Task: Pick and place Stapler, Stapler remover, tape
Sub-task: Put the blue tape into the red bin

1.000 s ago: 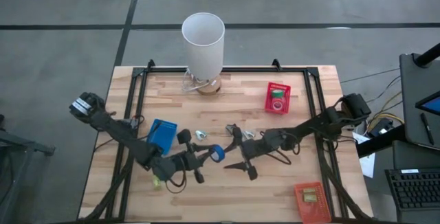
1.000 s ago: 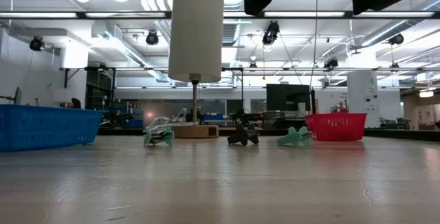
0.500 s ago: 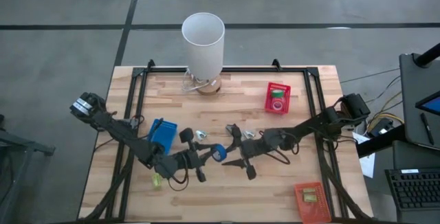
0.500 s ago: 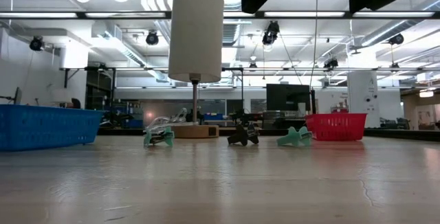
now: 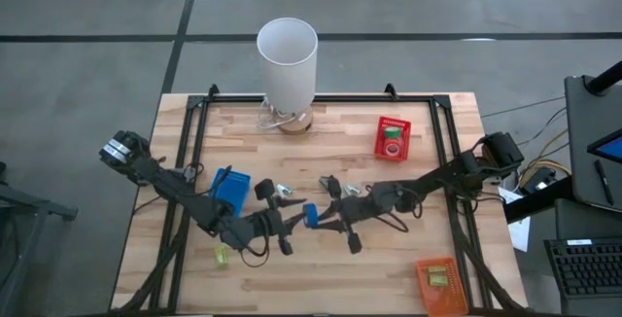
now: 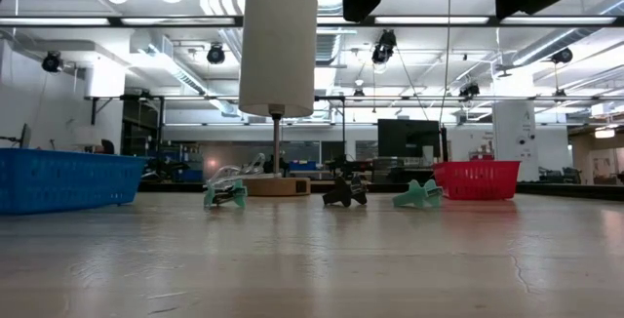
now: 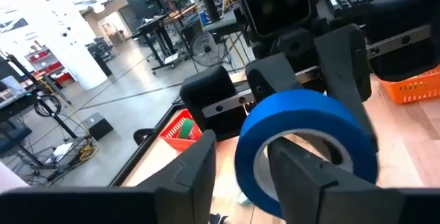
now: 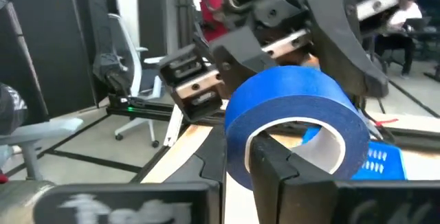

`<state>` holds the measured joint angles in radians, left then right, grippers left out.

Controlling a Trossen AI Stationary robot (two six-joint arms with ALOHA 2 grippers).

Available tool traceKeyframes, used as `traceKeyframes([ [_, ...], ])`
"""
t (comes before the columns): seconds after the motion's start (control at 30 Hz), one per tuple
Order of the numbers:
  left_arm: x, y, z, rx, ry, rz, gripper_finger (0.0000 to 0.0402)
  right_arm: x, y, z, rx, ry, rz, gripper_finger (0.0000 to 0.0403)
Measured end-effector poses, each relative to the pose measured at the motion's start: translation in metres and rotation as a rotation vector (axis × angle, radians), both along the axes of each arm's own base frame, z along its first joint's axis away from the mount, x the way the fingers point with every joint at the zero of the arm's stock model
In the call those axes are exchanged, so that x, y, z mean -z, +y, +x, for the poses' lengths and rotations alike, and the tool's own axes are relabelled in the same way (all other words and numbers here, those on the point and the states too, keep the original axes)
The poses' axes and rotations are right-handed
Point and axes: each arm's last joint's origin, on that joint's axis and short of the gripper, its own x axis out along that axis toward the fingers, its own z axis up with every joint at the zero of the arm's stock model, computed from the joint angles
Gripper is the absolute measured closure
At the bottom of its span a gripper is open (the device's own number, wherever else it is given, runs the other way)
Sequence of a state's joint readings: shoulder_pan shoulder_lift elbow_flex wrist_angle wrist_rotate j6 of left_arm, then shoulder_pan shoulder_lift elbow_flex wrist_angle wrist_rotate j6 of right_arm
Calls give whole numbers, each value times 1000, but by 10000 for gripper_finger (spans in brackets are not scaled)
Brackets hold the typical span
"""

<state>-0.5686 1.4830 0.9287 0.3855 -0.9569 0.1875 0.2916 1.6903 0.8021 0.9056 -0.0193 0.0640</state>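
Observation:
A blue tape [image 5: 311, 215] roll hangs above the table's middle between my two grippers. My right gripper [image 5: 326, 219] reaches in from the right and is shut on it. My left gripper [image 5: 296, 221] comes from the left and is open. One of its fingers [image 7: 302, 179] stands inside the ring and the other [image 7: 196, 176] outside, with a gap between that one and the ring wall. Stapler removers [image 6: 225, 194] [image 6: 343, 191] [image 6: 417, 195] lie on the table farther back. Another tape [image 5: 391, 147] roll lies in the red bin. I cannot make out a stapler. My left gripper: I cannot tell whether its inner finger touches the ring. My right gripper pinches the blue ring's wall [image 8: 237, 148], with one finger inside the hole [image 8: 289, 165] and one outside [image 8: 206, 172]. The fingers come level from the table's right. The roll is lifted clear of the table.
A lamp with a white shade [image 5: 287, 54] stands at the far edge. There is a blue bin [image 5: 229, 189] left of centre, a red bin [image 5: 392, 137] at the far right and an orange bin [image 5: 437, 286] at the near right. A small green thing [image 5: 223, 254] lies near the left arm.
My right gripper has shut on the blue tape while my left gripper has opened around it. The roll has stayed in the air at the table's middle, shifting only slightly toward the right.

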Motion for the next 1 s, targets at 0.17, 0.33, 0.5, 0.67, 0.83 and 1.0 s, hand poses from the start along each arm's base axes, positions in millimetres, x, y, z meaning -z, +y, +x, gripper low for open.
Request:
traceKeyframes([
  [0.17,5,2,-1,-35,41,33,251,2,-6,-2,146,123,41,359],
  [0.33,6,1,-2,-42,46,9,252,7,-15,-13,347,303,36,358],
  [0.5,7,2,-2,-45,51,4,252,0,-22,-28,477,393,27,362],
  [0.67,8,2,-2,-45,48,-13,252,1,-34,-46,719,513,3,361],
  [0.83,10,2,-3,-49,53,-29,252,3,-48,-76,1015,651,20,361],
  [1.0,10,2,-3,-49,49,-44,252,7,-71,-96,1224,725,120,358],
])
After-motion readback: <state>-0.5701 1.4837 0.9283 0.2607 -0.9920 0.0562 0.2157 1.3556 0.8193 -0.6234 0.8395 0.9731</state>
